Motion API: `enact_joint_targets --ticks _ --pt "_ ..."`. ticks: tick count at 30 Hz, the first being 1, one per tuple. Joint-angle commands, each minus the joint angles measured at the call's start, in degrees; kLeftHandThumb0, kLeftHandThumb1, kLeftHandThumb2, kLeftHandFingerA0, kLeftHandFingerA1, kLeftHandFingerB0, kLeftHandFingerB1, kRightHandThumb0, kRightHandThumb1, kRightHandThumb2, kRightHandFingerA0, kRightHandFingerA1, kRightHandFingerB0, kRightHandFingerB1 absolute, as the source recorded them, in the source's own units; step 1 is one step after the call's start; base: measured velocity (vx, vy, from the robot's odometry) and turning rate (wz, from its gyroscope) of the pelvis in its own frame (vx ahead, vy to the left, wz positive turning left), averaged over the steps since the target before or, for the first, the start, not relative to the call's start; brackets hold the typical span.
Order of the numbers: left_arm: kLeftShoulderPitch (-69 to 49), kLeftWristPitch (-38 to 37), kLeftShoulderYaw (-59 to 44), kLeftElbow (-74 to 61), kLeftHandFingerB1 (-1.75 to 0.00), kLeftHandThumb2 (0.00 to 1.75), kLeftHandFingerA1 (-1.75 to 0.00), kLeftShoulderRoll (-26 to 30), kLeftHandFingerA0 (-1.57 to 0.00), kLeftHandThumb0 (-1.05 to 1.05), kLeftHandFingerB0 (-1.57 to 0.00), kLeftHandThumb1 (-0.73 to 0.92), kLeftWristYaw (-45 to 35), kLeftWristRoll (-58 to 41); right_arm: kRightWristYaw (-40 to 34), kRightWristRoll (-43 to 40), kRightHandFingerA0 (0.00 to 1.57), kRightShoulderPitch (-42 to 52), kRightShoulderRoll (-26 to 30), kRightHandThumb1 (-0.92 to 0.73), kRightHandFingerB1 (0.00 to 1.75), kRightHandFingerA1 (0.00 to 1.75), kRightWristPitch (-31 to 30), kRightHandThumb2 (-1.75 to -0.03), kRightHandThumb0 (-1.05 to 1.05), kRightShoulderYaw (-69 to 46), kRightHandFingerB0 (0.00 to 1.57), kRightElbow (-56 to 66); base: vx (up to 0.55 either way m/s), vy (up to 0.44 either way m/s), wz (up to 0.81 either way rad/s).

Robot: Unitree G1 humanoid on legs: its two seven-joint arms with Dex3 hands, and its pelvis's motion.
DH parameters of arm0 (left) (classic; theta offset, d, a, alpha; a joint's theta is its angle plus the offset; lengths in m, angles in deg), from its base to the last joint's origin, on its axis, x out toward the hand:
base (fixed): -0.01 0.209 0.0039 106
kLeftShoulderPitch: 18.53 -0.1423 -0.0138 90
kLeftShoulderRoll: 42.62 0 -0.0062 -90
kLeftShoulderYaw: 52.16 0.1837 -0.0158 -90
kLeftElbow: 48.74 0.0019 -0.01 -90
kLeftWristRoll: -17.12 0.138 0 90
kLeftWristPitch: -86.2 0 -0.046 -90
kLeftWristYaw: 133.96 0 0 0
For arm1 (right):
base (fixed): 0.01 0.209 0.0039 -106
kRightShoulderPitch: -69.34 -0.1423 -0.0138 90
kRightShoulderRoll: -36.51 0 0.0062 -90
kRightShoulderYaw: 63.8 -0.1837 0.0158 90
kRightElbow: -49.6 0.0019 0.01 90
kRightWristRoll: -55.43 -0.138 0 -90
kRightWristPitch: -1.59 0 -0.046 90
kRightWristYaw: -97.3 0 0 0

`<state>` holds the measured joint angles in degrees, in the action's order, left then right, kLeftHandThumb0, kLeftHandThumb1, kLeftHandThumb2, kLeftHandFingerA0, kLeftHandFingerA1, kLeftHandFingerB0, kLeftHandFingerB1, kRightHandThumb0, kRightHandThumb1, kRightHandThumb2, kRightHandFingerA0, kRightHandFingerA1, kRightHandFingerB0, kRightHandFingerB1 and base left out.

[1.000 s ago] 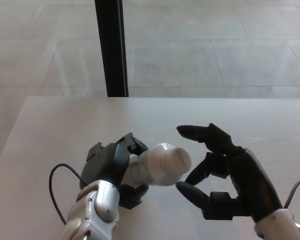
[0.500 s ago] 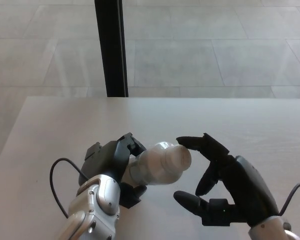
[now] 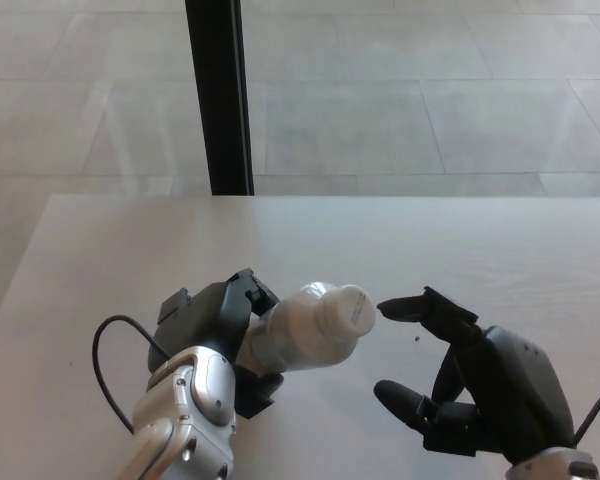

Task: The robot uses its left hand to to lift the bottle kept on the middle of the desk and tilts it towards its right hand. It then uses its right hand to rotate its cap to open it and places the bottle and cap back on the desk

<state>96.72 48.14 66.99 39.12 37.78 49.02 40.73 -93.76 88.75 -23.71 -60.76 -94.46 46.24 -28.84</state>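
Pale bench fills lower frame; tiled floor and dark post beyond. Left hand near bench centre, fingers clamped on white bottle, bottle held above bench, tilted, cap pointing toward right hand. Right hand just beside cap, fingers apart, holding nothing; upper fingertip close to cap, not touching.

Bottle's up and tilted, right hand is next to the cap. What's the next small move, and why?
Probably ease the right hand left and close it around the cap. The left hand holds the bottle tilted, cap facing right, but the right hand's fingers are apart, just beside the cap rather than around it.
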Motion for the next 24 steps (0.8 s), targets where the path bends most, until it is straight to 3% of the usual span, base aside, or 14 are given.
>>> enact_joint_targets --ticks 1,2,4,5,7,8,10,11,13,14,17,19,20,24 --pt "-1.36 3.52 -0.09 0.88 -1.14 1.17 -1.36 -0.64 -1.17 0.11 -0.90 0.59 -1.53 1.13 -0.82 2.73 0.89 -0.14 -0.02 -0.69 0.66 1.43 1.27 -0.62 -0.69 0.25 0.40 0.51 0.00 0.000 0.00" --pt "-1.65 3.05 -0.22 0.77 -1.42 1.16 -1.75 -0.70 -0.94 0.07 -0.75 0.61 -1.60 1.09 -0.61 2.83 0.90 -0.43 -0.26 -0.68 0.63 1.42 1.04 -0.62 -0.70 0.33 0.38 0.57 0.00 0.000 0.00" --pt "-1.85 2.76 -0.13 0.71 -1.47 1.11 -1.74 -0.69 -0.93 0.06 -0.79 0.63 -1.82 1.30 -0.38 2.77 1.05 -0.73 -0.53 -0.54 0.65 1.24 1.05 -1.00 -0.74 0.30 0.33 0.49 0.00 0.000 0.00" --pt "-1.68 3.14 0.44 0.84 -1.22 1.13 -1.40 -0.54 -1.20 0.08 -0.99 0.59 -2.13 1.75 -0.05 2.40 0.92 -1.13 -0.89 -0.67 0.64 1.43 1.04 -0.62 -0.72 0.24 0.31 0.41 0.00 0.000 0.00" --pt "-1.59 3.34 0.33 1.13 -1.44 1.13 -1.74 -0.80 -0.91 0.06 -0.75 0.61 -2.15 1.88 0.24 2.67 1.05 -1.33 -1.15 -0.52 0.64 1.25 0.58 -0.99 -0.75 0.27 0.26 0.51 0.00 0.000 0.00" --pt "-1.65 3.48 0.29 1.18 -1.41 1.10 -1.72 -0.95 -0.90 0.06 -0.73 0.63 -2.03 2.02 0.65 2.83 0.91 -1.48 -1.28 -0.66 0.65 1.42 0.05 -0.61 -0.74 0.30 0.26 0.59 0.00 0.000 0.00" --pt "-1.61 3.80 -0.16 1.74 -1.12 1.11 -1.37 -1.55 -1.15 0.06 -0.84 0.62 -1.71 2.15 1.13 2.80 0.98 -1.77 -1.57 -0.51 0.63 1.23 -0.17 -0.97 -0.79 0.25 0.22 0.56 0.00 0.000 0.00" --pt "-1.92 2.92 -0.12 1.70 -1.41 1.04 -1.71 -1.09 -0.89 0.05 -0.73 0.67 -2.21 2.10 1.41 3.08 0.97 -2.03 -1.58 -0.50 0.62 1.22 -0.33 -0.96 -0.79 0.33 0.20 0.39 0.00 0.000 0.00" --pt "-1.88 3.84 -0.85 1.81 -1.15 1.15 -1.39 -1.84 -1.16 0.10 -0.87 0.60 -2.14 2.02 1.51 3.09 0.92 -2.19 -1.83 -0.63 0.64 1.44 -0.28 -0.62 -0.76 0.28 0.22 0.07 0.00 0.000 0.00" --pt "-1.86 4.13 -0.83 1.77 -1.38 1.12 -1.74 -1.91 -0.90 0.06 -0.71 0.64 -2.26 2.19 1.59 3.04 0.92 -2.31 -1.87 -0.63 0.64 1.44 -0.18 -0.62 -0.76 0.25 0.22 -0.16 0.00 0.000 0.00" --pt "-1.83 3.82 -0.45 2.02 -1.38 1.08 -1.74 -2.05 -0.87 0.07 -0.69 0.64 -2.39 2.66 1.84 3.01 0.94 -2.26 -1.86 -0.63 0.64 1.43 -0.25 -0.60 -0.77 -0.03 0.22 -0.08 0.00 0.000 0.00" --pt "-1.87 3.72 -0.51 2.46 -1.04 1.11 -1.36 -2.23 -1.15 0.09 -0.77 0.61 -2.18 2.92 2.12 2.88 1.01 -2.40 -2.04 -0.50 0.63 1.26 -0.36 -0.95 -0.82 -0.07 0.21 -0.27 0.00 0.000 0.00" --pt "-2.03 3.55 -0.69 2.40 -1.25 1.06 -1.70 -2.31 -0.88 0.05 -0.65 0.66 -2.21 2.88 2.17 3.14 1.00 -2.48 -1.91 -0.50 0.63 1.26 -0.26 -0.95 -0.82 -0.01 0.20 -0.37 0.00 0.000 0.00" --pt "-2.25 2.74 -0.64 2.69 -1.41 1.05 -1.72 -2.06 -0.88 0.03 -0.72 0.64 -2.50 3.20 2.85 3.40 1.01 -2.79 -1.99 -0.50 0.63 1.28 -0.86 -0.96 -0.83 0.04 0.21 -0.34 0.00 0.000 0.00"
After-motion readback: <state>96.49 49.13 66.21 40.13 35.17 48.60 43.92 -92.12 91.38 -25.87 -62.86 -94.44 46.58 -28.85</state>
